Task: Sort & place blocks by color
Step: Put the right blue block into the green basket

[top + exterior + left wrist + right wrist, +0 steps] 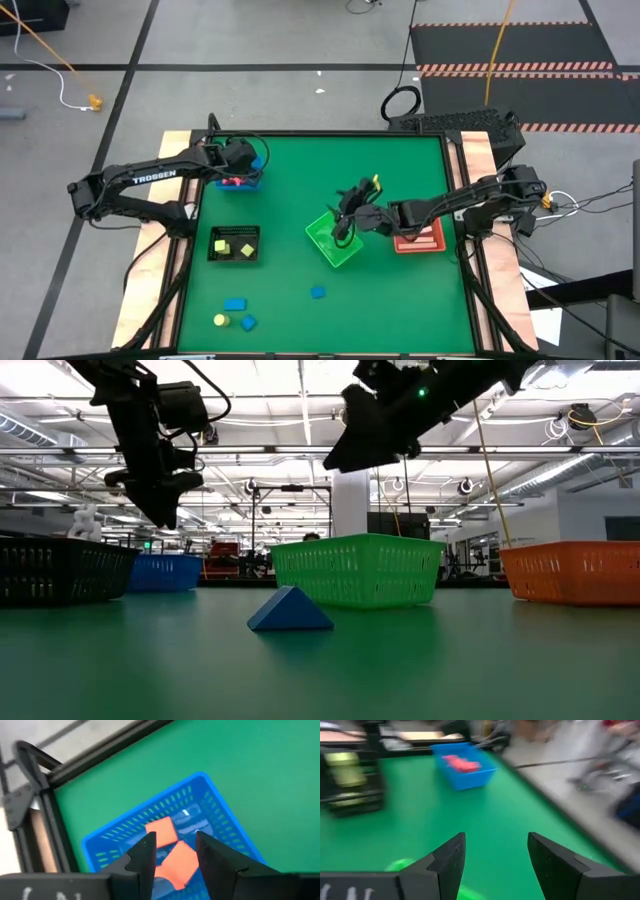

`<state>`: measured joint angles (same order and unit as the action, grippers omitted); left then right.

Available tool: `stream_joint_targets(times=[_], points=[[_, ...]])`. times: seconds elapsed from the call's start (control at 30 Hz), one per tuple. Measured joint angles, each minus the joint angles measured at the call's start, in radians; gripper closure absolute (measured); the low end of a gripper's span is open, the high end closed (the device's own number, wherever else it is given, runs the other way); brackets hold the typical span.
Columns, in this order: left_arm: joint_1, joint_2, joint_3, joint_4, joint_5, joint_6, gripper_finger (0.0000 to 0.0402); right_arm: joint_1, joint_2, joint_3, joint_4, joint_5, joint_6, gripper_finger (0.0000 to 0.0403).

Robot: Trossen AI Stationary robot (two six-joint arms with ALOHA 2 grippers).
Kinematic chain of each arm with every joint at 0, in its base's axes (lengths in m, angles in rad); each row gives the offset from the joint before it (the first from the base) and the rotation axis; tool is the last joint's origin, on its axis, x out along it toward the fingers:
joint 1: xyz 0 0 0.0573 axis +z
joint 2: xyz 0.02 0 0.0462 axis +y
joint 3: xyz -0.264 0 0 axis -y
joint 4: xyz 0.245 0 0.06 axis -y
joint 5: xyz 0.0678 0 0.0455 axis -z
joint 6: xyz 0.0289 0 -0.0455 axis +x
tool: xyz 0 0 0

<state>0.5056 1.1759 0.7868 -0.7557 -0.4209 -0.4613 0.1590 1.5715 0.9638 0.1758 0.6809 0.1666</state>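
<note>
My left gripper (pixel 175 839) hangs open and empty over the blue bin (pixel 240 180) at the far left. Red blocks (pixel 170 847) lie on the bin's floor below its fingers. My right gripper (pixel 496 840) is open and empty above the green bin (pixel 335 243) in the middle of the table; it shows high in the low view (pixel 345 455). Yellow blocks (pixel 234 248) lie in the black bin (pixel 235 232). Blue blocks (pixel 235 304) (pixel 318 292) (pixel 248 322) and a yellow block (pixel 219 320) rest on the mat near the front edge.
The red bin (pixel 420 240) stands right of the green bin, under my right arm. In the low view a blue wedge-shaped block (pixel 290 610) lies in front of the green bin (pixel 358 568). The table's metal frame (pixel 45 795) runs close behind the blue bin.
</note>
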Motion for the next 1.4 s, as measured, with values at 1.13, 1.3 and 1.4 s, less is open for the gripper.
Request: stream_joint_targets(times=[1.13,1.3,1.4], points=[[-0.741,0.000,0.000,0.329,-0.054,-0.156,0.0243,0.399,0.375,0.000,0.520,-0.374,0.369,0.0197],[-0.856,0.000,0.000,0.365,-0.116,-0.139,0.0243,0.395,0.450,0.000,0.560,-0.363,0.345,0.0190],[-0.904,0.000,0.000,0.365,-0.148,-0.137,0.0243,0.379,0.469,0.000,0.561,-0.363,0.306,0.0180]])
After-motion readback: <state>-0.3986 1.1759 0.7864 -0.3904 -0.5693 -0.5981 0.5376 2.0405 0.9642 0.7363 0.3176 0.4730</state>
